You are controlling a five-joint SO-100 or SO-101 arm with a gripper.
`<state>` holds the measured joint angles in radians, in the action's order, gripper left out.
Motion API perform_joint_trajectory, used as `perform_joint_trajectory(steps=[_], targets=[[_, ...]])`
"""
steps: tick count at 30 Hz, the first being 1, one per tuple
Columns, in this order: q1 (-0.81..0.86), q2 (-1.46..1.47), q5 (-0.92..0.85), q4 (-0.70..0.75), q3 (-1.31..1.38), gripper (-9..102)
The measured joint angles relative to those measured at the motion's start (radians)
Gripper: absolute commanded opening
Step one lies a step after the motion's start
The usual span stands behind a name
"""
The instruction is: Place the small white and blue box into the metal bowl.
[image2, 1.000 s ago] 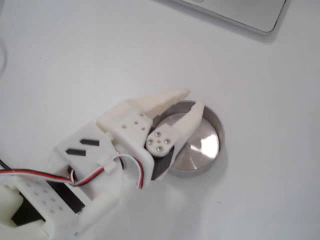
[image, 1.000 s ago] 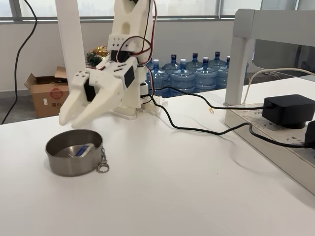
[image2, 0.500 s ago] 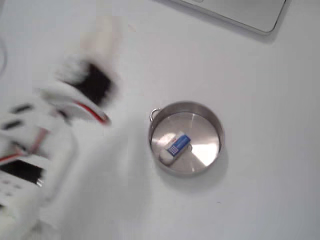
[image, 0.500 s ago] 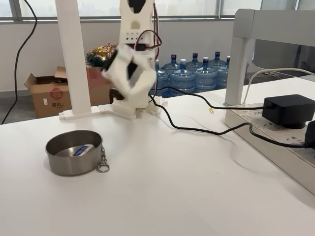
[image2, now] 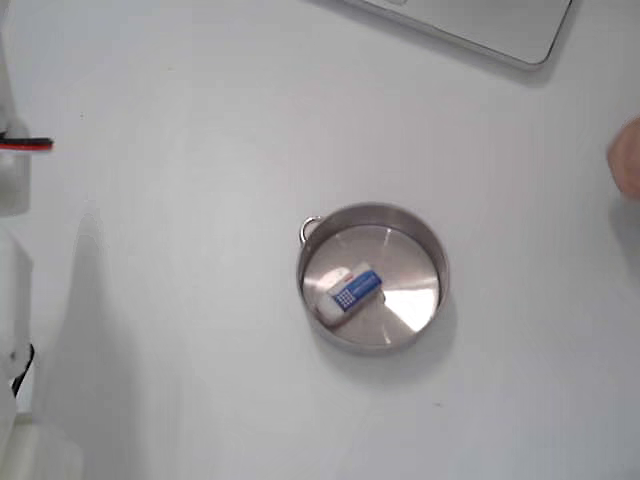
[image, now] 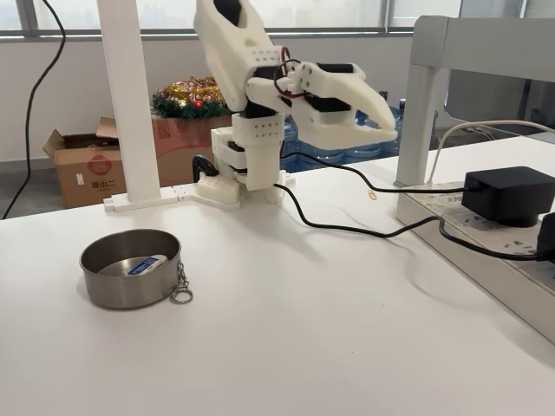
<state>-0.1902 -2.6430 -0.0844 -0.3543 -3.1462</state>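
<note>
The metal bowl (image: 130, 293) stands on the white table at the left of a fixed view, with a keyring clip (image: 180, 291) hanging at its rim. Inside it the small white and blue box (image: 144, 265) lies flat. Seen from above, the box (image2: 351, 291) rests left of centre in the bowl (image2: 441, 268), blue face up. My gripper (image: 390, 128) is high above the table, far to the right of the bowl and pointing right. Its fingers come together at the tips with nothing between them.
A black cable (image: 347, 230) runs across the table to a black adapter (image: 507, 195) on a power strip at the right. A white post (image: 130, 104) stands behind the bowl. A blurred pinkish shape (image2: 628, 165) shows at the right edge from above.
The gripper rose from over the bowl, swung up and round to the right, and its fingers came together. The box, hidden under the gripper before, lies in the bowl.
</note>
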Motion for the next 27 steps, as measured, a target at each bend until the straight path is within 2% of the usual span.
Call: perform_joint_trajectory(steps=[8,15,19,27], targets=[[0.000,-0.528,-0.006,0.798,-0.018,-3],[0.000,-0.807,-0.006,1.292,-0.017,-4],[0.000,-0.841,-0.006,1.394,-0.015,-4],[0.000,-0.847,-0.006,1.411,-0.015,-4]])
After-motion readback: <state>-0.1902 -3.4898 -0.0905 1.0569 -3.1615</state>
